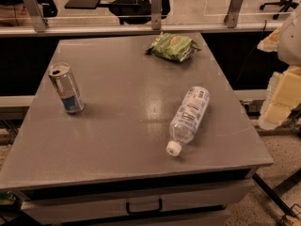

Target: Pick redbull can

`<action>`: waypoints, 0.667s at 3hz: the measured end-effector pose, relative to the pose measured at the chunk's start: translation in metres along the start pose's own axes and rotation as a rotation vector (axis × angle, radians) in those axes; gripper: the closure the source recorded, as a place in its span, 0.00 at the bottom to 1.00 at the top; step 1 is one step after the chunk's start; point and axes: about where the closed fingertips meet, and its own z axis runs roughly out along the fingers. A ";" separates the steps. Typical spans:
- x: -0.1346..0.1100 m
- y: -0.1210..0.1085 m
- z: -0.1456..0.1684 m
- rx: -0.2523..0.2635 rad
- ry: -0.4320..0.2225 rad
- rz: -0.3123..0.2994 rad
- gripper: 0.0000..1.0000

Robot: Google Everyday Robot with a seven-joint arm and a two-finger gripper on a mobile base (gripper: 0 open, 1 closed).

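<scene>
The redbull can stands upright on the left part of the grey table. It is slim and silver with a blue lower band and an open pull-tab top. My gripper shows as pale blocky parts at the right edge of the view. It is beyond the table's right side, far from the can, and holds nothing that I can see.
A clear plastic water bottle lies on its side right of centre, white cap toward the front. A green chip bag lies at the back. A railing with glass panels runs behind the table. A drawer handle sits below the front edge.
</scene>
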 end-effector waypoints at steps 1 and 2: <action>-0.001 0.000 -0.001 0.002 -0.001 0.000 0.00; -0.007 -0.003 0.000 -0.005 -0.024 -0.008 0.00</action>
